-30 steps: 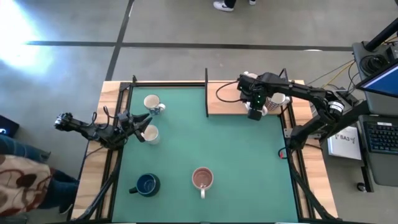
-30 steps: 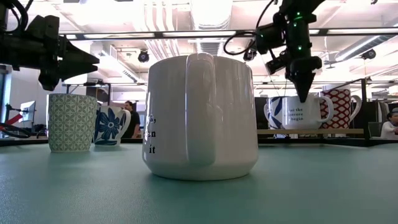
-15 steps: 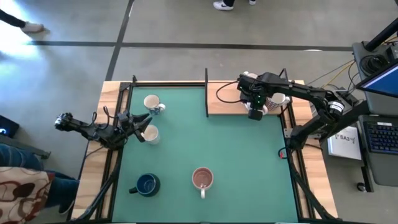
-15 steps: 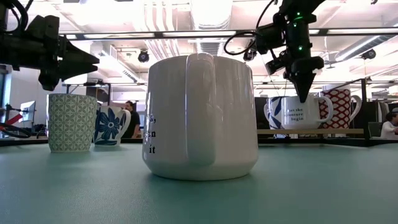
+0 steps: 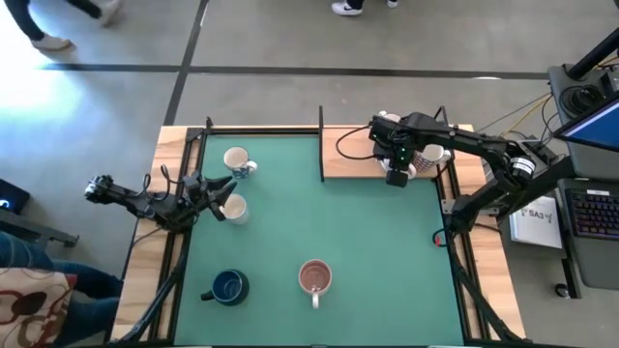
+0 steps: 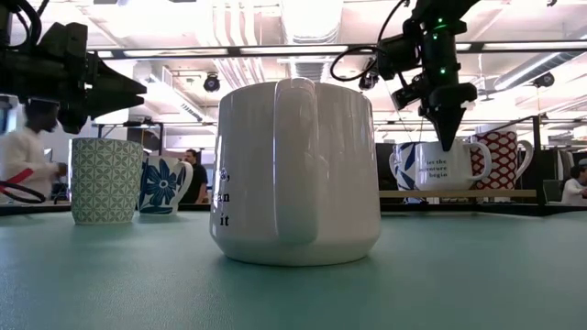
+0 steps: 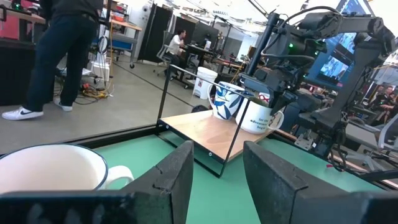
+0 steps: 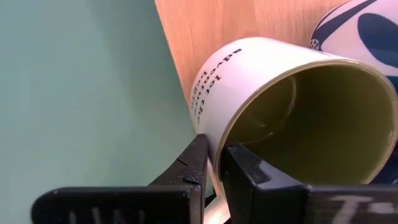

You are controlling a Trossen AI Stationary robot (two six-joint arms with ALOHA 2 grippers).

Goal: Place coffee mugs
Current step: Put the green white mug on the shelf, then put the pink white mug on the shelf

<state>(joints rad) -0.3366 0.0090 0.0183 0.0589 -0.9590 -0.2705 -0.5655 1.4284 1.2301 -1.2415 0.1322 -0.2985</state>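
My right gripper (image 5: pixel 397 177) hangs over the wooden platform (image 5: pixel 353 162) at the table's far right. It is shut on a white lettered mug (image 6: pixel 442 169) with an olive-green inside (image 8: pixel 311 118). A blue-and-white mug (image 8: pixel 356 25) and a red-patterned mug (image 6: pixel 504 158) stand beside it on the platform. My left gripper (image 7: pixel 217 174) is open and hovers at the table's left, just left of a cream mug (image 5: pixel 235 208). Another cream mug (image 5: pixel 237 159) stands farther back. A dark blue mug (image 5: pixel 229 286) and a pink-lined white mug (image 5: pixel 315 277) stand near the front edge. My right gripper pinches the lettered mug's rim (image 8: pixel 216 144), one finger inside (image 8: pixel 249 168) the cup and one outside (image 8: pixel 189 165). The fingers come from above, pointing down. The mug stands upright, and its base looks to rest on the platform near the edge facing the green mat.
A thin black frame (image 5: pixel 321 143) stands upright along the platform's left end. The green mat (image 5: pixel 377 242) is open in the middle and at the right. People move in the room beyond the table. A computer stand (image 5: pixel 590 116) is off the right side.
Both arms and all the mugs have kept still. A person has walked across the floor beyond the table's far-left corner.
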